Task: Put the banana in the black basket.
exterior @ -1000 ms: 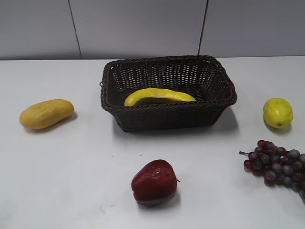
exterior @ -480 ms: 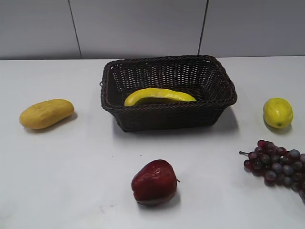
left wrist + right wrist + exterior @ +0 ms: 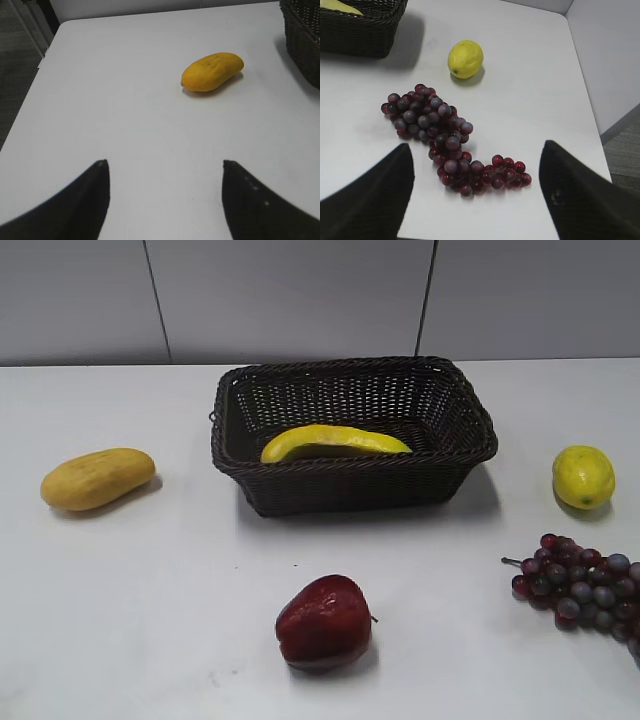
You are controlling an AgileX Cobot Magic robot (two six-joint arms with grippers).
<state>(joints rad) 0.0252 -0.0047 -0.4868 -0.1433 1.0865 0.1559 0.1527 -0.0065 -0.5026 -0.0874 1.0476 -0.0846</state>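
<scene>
Banana (image 3: 335, 441) lies inside your black basket (image 3: 352, 480), along its near wall, curved side up. Your left gripper (image 3: 165, 200) hangs over bare white table (image 3: 180, 580) with its jaws spread wide and nothing between them; an orange-yellow oval fruit (image 3: 212, 72) sits ahead of it. Your right gripper (image 3: 477, 192) is likewise wide apart and empty, above the red grapes (image 3: 445, 137), with a lemon (image 3: 465, 59) beyond. A red apple (image 3: 324, 623) sits near the front.
</scene>
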